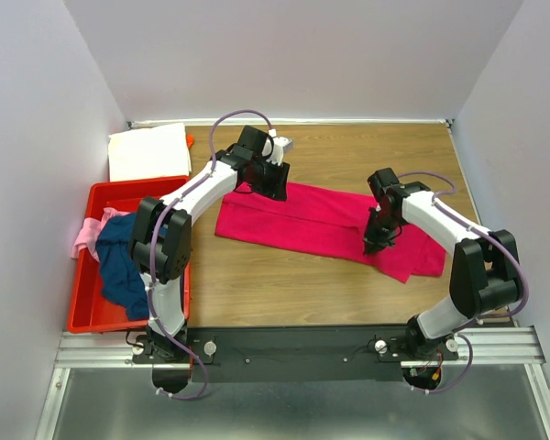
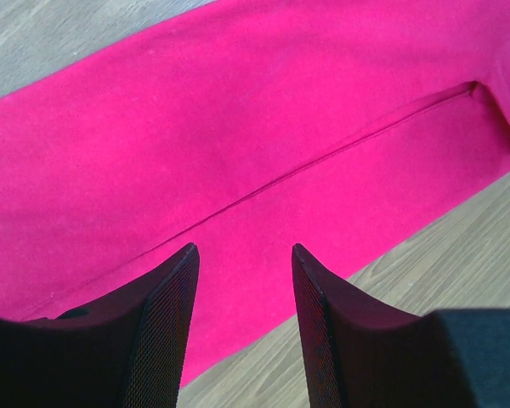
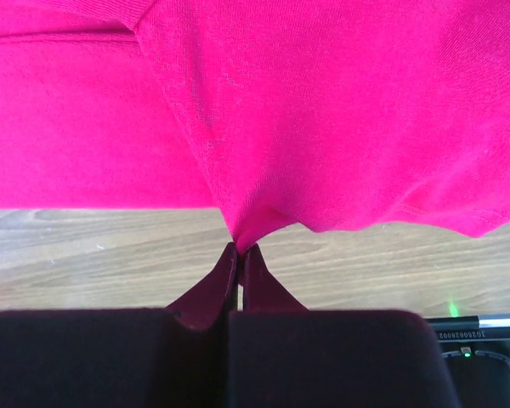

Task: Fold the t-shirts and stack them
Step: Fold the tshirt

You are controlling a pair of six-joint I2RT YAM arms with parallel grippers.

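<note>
1. The magenta-pink t-shirt [image 1: 321, 229] lies as a long flat band on the table [image 1: 284, 302], just to the right of the red bin [image 1: 99, 194]. The band slants away from the bin towards me.
2. The navy t-shirt [image 1: 119, 261] and the pale pink t-shirt [image 1: 85, 234] sit bunched inside the bin. The white t-shirt [image 1: 147, 151] lies flat just beyond the bin's far end.
3. My right gripper [image 3: 240, 249] is clenched on a small pinch of the magenta shirt's near edge, at the end far from the bin. In the wrist view the cloth draws into a little peak at the fingertips.
4. My left gripper [image 2: 245, 251] hangs over the shirt's end nearest the bin with its jaws apart. There is nothing between them, only cloth below.
5. The fabric looks light, thin and limp, so I judge it will sag and drag rather than hold a shape. One pinch alone would probably skew the band.
6. I would take the bin-side end at its edge with the left jaws, gathering every layer and matching the right pinch. Both ends could then lift together.
7. The risk I see is catching only the top layer, which would let the fold open.
</note>
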